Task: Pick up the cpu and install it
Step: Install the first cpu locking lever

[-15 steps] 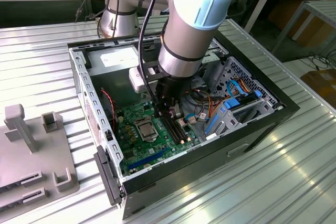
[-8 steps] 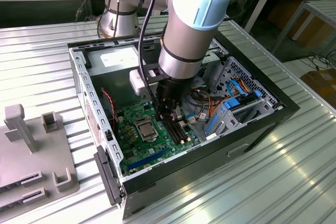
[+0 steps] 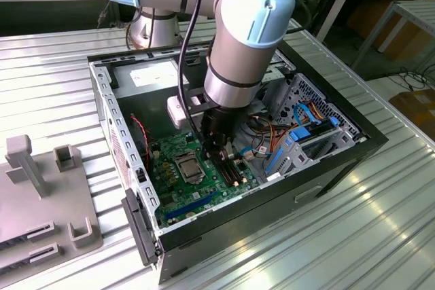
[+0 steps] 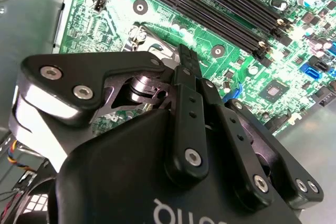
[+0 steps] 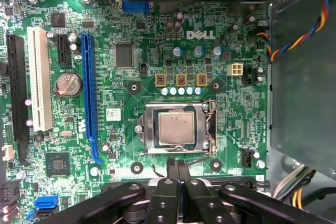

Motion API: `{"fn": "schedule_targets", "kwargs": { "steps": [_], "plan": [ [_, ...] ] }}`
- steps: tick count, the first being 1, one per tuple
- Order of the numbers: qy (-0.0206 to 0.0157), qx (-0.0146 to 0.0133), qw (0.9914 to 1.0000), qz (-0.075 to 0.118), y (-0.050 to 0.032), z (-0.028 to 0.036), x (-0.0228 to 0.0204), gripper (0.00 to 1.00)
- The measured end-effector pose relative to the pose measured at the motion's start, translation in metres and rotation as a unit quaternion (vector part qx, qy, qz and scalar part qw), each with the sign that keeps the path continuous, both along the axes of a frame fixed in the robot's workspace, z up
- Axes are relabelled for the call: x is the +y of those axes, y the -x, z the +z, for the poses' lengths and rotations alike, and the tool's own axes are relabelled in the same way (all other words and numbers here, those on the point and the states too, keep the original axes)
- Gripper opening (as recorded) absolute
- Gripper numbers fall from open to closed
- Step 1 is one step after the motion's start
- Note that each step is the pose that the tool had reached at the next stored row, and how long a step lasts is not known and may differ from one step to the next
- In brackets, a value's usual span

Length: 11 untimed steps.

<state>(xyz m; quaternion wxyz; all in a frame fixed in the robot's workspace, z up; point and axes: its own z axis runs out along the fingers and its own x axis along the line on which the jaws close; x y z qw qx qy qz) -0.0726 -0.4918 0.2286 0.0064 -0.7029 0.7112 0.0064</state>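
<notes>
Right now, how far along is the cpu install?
Looks mostly done: the cpu lies flat inside the socket frame on the motherboard. In hand: nothing; the gripper is shut and empty beside the socket. Left: I can't tell whether the socket is latched.

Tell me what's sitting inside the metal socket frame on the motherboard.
The cpu lies flat inside the socket frame, silver top showing. The contacts beneath it are covered.

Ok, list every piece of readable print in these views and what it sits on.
Green motherboard: white brand mark, left unquoted; other white markings too small to read.
White sticker on it: too small to read.
Black gripper: white lettering on its body, cut off, unreadable.
</notes>
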Motion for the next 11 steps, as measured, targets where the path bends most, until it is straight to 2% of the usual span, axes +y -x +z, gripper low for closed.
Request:
{"fn": "schedule_targets", "kwargs": {
  "steps": [3, 5, 6, 8, 11],
  "plan": [
    [0.0019, -0.0001, 1.00000, 0.000, -0.0001, -0.0011, -0.0023, 0.11],
    [0.0064, 0.0000, 0.99998, 0.000, 0.0000, -0.0010, -0.0047, 0.11],
    [0.0105, 0.0000, 0.99995, 0.000, 0.0000, -0.0011, -0.0060, 0.11],
    [0.0161, 0.0001, 0.99987, 0.000, -0.0002, -0.0014, -0.0076, 0.11],
    [0.0205, 0.0001, 0.99979, 0.000, -0.0002, -0.0027, -0.0082, 0.11]
  ]
}}
